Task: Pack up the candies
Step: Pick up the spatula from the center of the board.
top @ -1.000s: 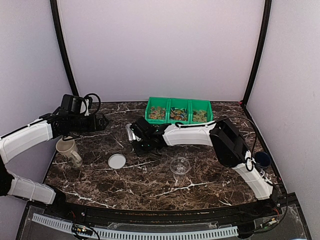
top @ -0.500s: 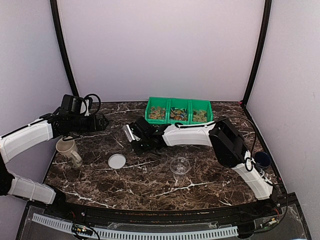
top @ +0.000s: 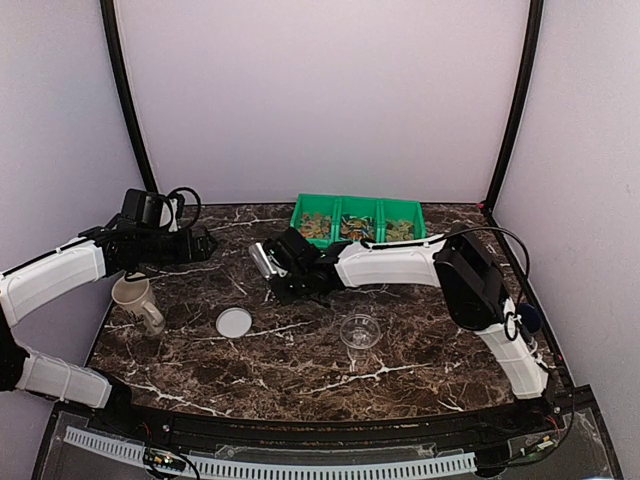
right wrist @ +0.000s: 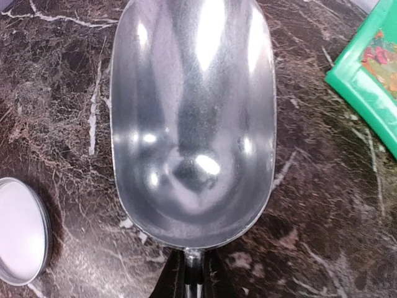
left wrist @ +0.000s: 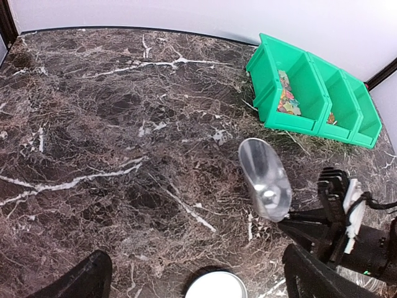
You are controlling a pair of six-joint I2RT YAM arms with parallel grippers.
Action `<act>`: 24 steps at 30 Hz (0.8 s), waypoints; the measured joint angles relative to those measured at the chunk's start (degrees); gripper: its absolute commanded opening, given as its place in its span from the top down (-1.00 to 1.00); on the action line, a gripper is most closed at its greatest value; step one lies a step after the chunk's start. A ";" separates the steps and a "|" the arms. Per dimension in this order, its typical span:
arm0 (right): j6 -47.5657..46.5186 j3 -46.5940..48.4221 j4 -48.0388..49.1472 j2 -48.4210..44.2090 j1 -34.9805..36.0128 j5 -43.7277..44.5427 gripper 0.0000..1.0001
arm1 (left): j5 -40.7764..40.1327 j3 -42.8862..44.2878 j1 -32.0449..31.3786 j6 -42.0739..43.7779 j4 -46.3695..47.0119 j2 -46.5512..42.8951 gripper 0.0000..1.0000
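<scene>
The candies point(top: 352, 228) are tiny mixed-colour wrapped sweets lying in the three compartments of a green bin point(top: 355, 243) at the back of the table. They also show in the left wrist view point(left wrist: 286, 99) and at the right wrist view's edge point(right wrist: 381, 59). My right gripper point(top: 292, 277) is shut on the handle of an empty metal scoop point(top: 262, 261), held over the table left of the bin. The scoop's bowl point(right wrist: 192, 118) fills the right wrist view, with the gripper point(right wrist: 193, 279) below it. My left gripper point(top: 205, 243) is open and empty, above the table at the left.
A clear plastic cup point(top: 359, 331) stands in the middle of the table. A white round lid point(top: 234, 322) lies left of it. A cream mug point(top: 135, 300) stands at the left edge. A dark blue object point(top: 525, 318) sits by the right arm.
My right arm has shifted slightly right and back, carrying the scoop a little towards the bin. The left arm has not moved.
</scene>
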 measured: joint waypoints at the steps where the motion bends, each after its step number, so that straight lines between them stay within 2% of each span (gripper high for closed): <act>1: -0.48 -1.33 -0.02 -1.51 -0.17 0.35 1.00 | 0.07 0.00 0.02 0.00 0.07 0.00 -0.98; 8: -3.10 -14.43 2.25 -16.83 -3.54 3.50 1.00 | 0.79 0.00 0.07 -0.02 0.28 0.00 -0.98; 15: -4.26 -31.47 5.09 -32.26 -7.52 8.74 1.00 | 1.81 0.00 0.22 -0.20 0.74 0.00 -0.98; 24: 2.78 -52.02 4.13 -47.69 -8.09 12.35 1.00 | 3.80 0.00 0.39 -0.22 1.07 0.79 -0.98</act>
